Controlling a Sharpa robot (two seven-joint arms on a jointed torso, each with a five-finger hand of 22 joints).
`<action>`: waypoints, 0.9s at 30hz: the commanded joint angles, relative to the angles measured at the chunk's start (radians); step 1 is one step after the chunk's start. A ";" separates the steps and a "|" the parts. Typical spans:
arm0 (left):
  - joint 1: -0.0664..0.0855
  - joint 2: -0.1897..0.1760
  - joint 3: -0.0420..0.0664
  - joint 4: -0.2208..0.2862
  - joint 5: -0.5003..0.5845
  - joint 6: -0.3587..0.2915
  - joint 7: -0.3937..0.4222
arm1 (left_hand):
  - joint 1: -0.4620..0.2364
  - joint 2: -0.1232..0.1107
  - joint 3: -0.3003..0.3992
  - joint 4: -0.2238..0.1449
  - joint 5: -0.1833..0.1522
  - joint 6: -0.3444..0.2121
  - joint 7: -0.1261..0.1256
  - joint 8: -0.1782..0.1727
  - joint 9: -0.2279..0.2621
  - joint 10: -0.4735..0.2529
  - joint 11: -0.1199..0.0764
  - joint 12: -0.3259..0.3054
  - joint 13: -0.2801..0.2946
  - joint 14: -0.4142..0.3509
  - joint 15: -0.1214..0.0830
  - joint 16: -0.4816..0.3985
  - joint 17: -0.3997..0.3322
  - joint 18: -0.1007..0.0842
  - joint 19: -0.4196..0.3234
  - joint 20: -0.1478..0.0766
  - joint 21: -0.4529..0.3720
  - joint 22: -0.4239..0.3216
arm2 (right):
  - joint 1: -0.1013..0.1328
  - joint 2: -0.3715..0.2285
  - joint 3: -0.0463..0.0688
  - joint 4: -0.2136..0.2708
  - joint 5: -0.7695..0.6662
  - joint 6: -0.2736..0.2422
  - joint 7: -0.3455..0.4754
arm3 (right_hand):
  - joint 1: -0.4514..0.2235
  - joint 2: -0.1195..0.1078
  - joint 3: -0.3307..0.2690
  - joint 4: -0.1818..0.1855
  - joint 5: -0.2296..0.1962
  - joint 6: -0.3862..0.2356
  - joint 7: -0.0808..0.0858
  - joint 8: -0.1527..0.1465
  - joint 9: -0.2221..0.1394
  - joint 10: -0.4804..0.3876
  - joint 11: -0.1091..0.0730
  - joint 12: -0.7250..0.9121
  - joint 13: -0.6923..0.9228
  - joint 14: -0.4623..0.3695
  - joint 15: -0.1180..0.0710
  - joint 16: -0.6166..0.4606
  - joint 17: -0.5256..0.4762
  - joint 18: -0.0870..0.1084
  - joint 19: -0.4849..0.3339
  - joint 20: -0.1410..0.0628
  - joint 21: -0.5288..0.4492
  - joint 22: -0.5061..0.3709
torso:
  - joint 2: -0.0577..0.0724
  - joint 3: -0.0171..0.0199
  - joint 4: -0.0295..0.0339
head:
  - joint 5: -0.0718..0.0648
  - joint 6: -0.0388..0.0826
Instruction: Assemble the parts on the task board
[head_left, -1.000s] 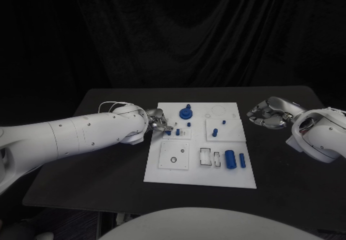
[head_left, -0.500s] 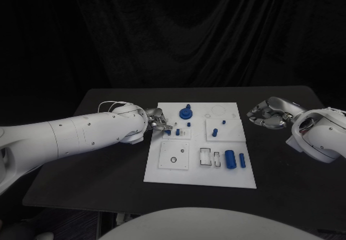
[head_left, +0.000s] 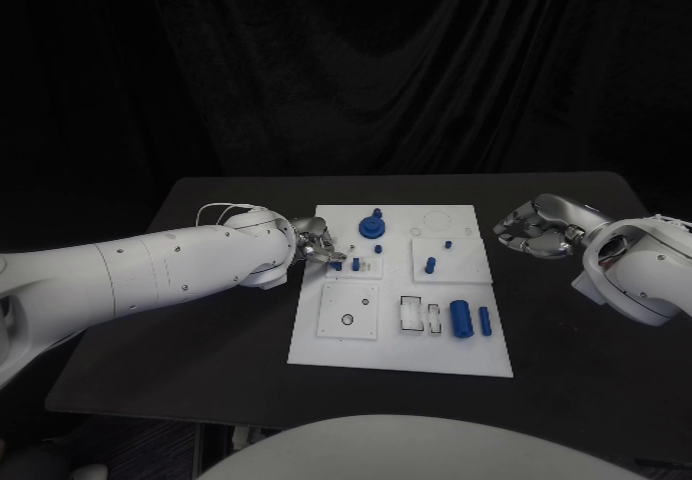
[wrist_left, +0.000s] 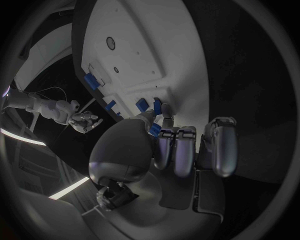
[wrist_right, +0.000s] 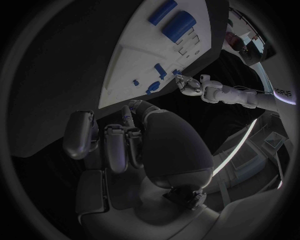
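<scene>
Holding a small blue part (wrist_left: 154, 130) tight, the left hand (head_left: 317, 243) should lower it slowly, straight onto the task board (head_left: 332, 345); the right hand (head_left: 537, 228), curled on nothing, waits beside the board

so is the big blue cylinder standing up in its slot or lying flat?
Lying flat. In the head view the big blue cylinder lies lengthwise on the task board, beside a thinner blue pin.

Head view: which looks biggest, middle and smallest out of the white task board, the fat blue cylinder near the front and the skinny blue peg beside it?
1. The task board, by far the biggest.
2. The fat blue cylinder.
3. The skinny blue peg, the smallest.
</scene>
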 joint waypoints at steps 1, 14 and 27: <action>-0.002 -0.001 0.000 0.004 0.002 0.015 0.016 | -0.003 -0.002 0.000 0.004 -0.004 0.001 0.003 -0.006 0.001 0.106 0.002 0.003 0.262 0.106 0.006 0.003 0.263 0.012 -0.005 0.000 -0.003 0.198 | -0.002 -0.001 0.001 0.001 -0.002 0.006 -0.016 | -0.009 0.000 0.006 -0.002 0.004 0.006 0.002 -0.001 0.000 0.059 0.002 -0.006 0.215 0.073 0.002 -0.002 0.123 0.010 -0.009 0.000 -0.007 0.156 | 0.000 0.0002 0.0010 | -0.001 0.000; -0.002 0.002 0.000 0.005 0.002 0.014 0.016 | -0.014 -0.001 -0.008 0.022 -0.019 -0.018 0.013 -0.044 -0.019 0.106 0.008 0.003 0.262 0.106 0.011 0.003 0.263 0.014 -0.010 0.004 -0.011 0.195 | -0.002 -0.001 0.001 0.001 -0.002 0.007 -0.016 | -0.009 0.000 0.006 -0.002 0.004 0.006 0.002 -0.001 0.000 0.059 0.002 -0.006 0.215 0.073 0.002 -0.002 0.123 0.010 -0.009 0.000 -0.007 0.156 | -0.001 0.0007 0.0002 | 0.002 0.000; -0.002 0.002 0.000 0.000 0.002 0.020 0.002 | -0.159 0.023 -0.138 0.056 -0.132 -0.024 0.047 -0.158 -0.126 0.106 0.040 0.003 0.262 0.106 0.039 0.003 0.263 0.015 -0.014 0.032 -0.015 0.194 | -0.002 -0.002 0.001 0.002 -0.002 0.010 -0.017 | -0.010 -0.001 0.007 -0.003 0.004 0.006 0.002 -0.001 0.000 0.058 0.002 -0.007 0.214 0.073 0.002 -0.002 0.123 0.010 -0.009 0.000 -0.007 0.156 | 0.000 0.0000 0.0004 | 0.003 0.000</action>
